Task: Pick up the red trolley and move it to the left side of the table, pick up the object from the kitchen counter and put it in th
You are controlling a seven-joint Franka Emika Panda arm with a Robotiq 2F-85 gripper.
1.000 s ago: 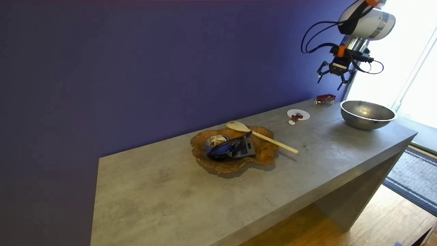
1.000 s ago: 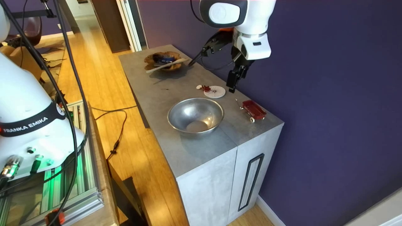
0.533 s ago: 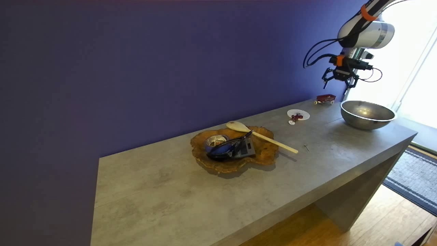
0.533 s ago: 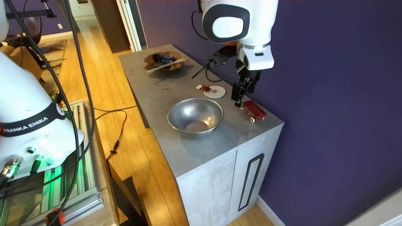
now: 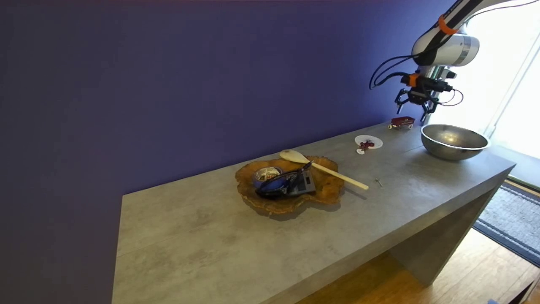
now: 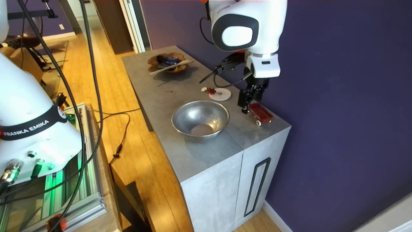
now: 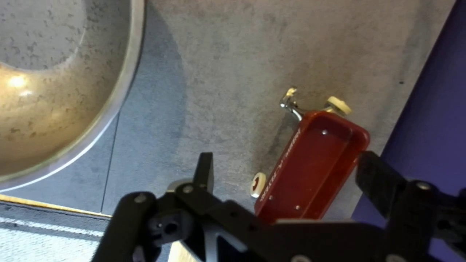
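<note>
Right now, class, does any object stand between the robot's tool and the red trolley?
Nothing visible does. In the wrist view, the tool is open above the red trolley, with no object between. The steel bowl stands off to one side, and the purple wall runs along the other.

This looks like a home. Below the claw (image 5: pixel 411 115) runs a long grey counter (image 5: pixel 190 245), its nearer end fitted with a black handle (image 6: pixel 257 187). Near the claw and lower sits a steel bowl (image 5: pixel 447 153); well apart from the claw, farther along the counter, a wooden spoon (image 5: pixel 337 174) lies across a wooden dish (image 5: pixel 278 207). Beside the claw rises a purple wall (image 6: pixel 338 96) with a white skirting board (image 6: pixel 276 217) at its foot. Well below the claw spreads a wood floor (image 6: pixel 112 80), with a rug (image 5: pixel 512 219) past the counter's end nearest the claw.
</note>
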